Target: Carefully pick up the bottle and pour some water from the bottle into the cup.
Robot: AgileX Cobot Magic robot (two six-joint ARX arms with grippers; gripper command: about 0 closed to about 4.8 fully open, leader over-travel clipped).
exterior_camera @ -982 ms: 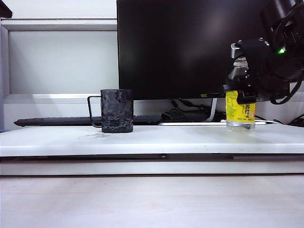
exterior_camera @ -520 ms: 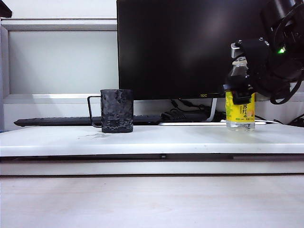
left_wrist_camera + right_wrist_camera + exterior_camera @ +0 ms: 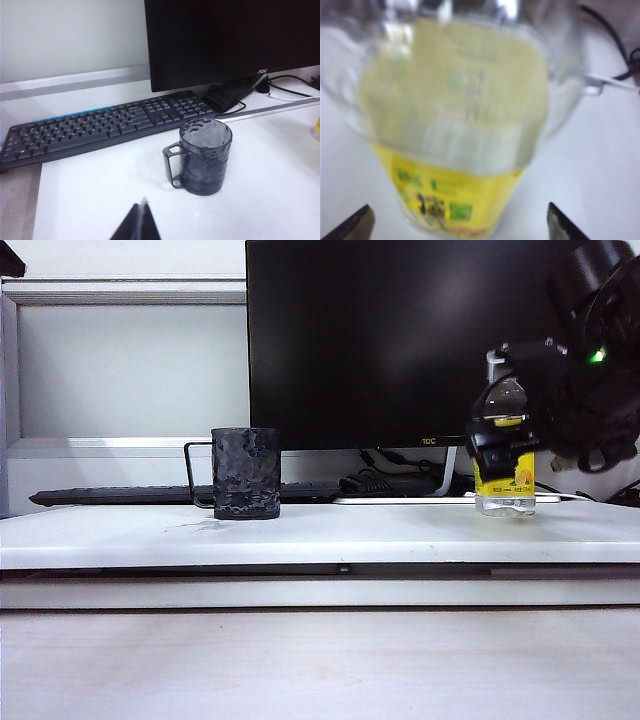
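The bottle (image 3: 506, 483), clear with a yellow label, stands upright on the white table (image 3: 380, 535) at the right. Clear water (image 3: 505, 505) shows at its base. My right gripper (image 3: 503, 436) is open around the bottle's middle. In the right wrist view the bottle (image 3: 455, 125) fills the frame and the right gripper (image 3: 459, 220) has its two fingertips (image 3: 360, 222) far apart, clear of the label on both sides. The black bumpy cup (image 3: 246, 473) stands left of centre, handle to the left. My left gripper (image 3: 142, 222) is shut and empty, high above the table, far to the left of the cup (image 3: 205, 157).
A large black monitor (image 3: 400, 340) stands behind both objects, with a black keyboard (image 3: 100, 125) and cables (image 3: 385, 482) at its foot. A small wet patch (image 3: 200, 525) lies on the table by the cup. The table's front edge (image 3: 320, 565) runs across the view.
The right gripper's jaws have opened off the bottle, which stays standing in the same place. The cup and the left arm have not moved.
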